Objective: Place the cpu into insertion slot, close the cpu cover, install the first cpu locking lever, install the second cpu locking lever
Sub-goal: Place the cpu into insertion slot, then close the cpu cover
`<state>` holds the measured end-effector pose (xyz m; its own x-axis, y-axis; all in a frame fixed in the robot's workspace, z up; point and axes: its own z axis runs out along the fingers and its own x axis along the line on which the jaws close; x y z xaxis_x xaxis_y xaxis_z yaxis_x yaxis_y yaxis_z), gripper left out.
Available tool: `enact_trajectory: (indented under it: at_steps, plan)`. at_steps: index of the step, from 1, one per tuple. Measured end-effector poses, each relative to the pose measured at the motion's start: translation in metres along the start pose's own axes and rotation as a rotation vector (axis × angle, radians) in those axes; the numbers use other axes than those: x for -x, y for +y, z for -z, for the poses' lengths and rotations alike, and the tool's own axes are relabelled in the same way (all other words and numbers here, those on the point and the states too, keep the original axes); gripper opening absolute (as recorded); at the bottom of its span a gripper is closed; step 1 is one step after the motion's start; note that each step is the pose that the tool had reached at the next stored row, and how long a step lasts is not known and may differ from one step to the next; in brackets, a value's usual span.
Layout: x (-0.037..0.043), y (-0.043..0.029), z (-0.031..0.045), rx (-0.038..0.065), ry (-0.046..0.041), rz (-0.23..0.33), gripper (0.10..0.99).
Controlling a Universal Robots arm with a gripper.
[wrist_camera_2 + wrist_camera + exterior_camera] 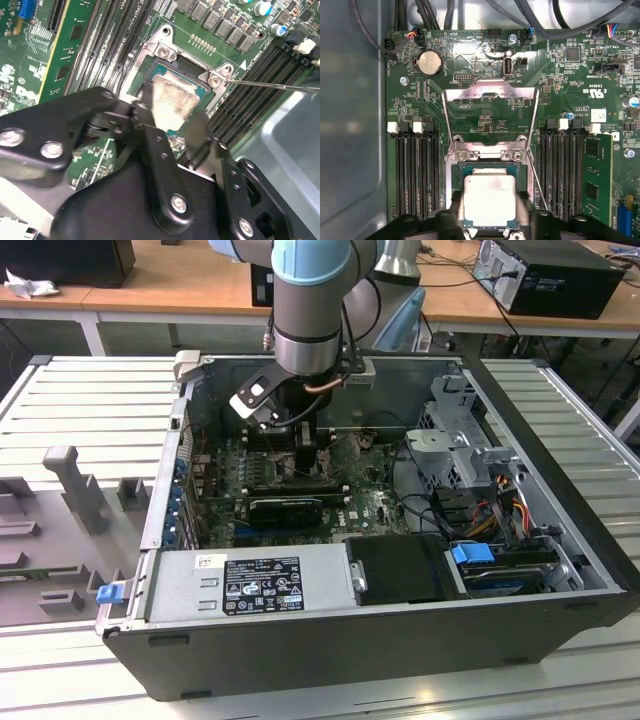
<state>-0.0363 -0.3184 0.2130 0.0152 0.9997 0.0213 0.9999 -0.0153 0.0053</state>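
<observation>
Inside the open computer case point(400, 645), over the green motherboard point(560, 75), the gripper point(172, 125) is open. The cpu cover point(490, 92) lies flipped back. At the insertion slot point(456, 172) is the cpu point(490, 200), resting between the open fingers. Light, stiff, delicate underneath, I'd guess: edges only.

Bright, even room light from overhead fills the exterior view. The pale ribbed surface point(90, 410) is brightest, and the arm point(310, 310) carries a soft sheen on its blue cap. The inside of the open computer case point(300, 640) is dimmer, darkest under the arm. In both wrist views the chip point(172, 97) point(490, 195) glares almost white, its top washed out. In the second wrist view the black tool point(172, 122), close to the lens, looks soft, with dull highlights on its screws. In the first wrist view the green board point(570, 75) is evenly lit and crisp, while the grey case wall point(350, 125) is hazy.
</observation>
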Motion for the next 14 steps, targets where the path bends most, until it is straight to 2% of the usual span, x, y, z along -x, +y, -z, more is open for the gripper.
enact_trajectory:
  at_steps: [1,2,4,14]
  plan:
    - [0.0,0.0,0.0016,0.0,-0.0001,0.0,0.396]
    - [-0.0001,0.0,0.0023,0.0,-0.0001,0.0,0.337]
    - [-0.0001,0.0,0.0038,0.0,-0.0001,0.0,0.106]
    - [-0.0002,0.0,0.0094,0.0,-0.0008,-0.001,0.106]
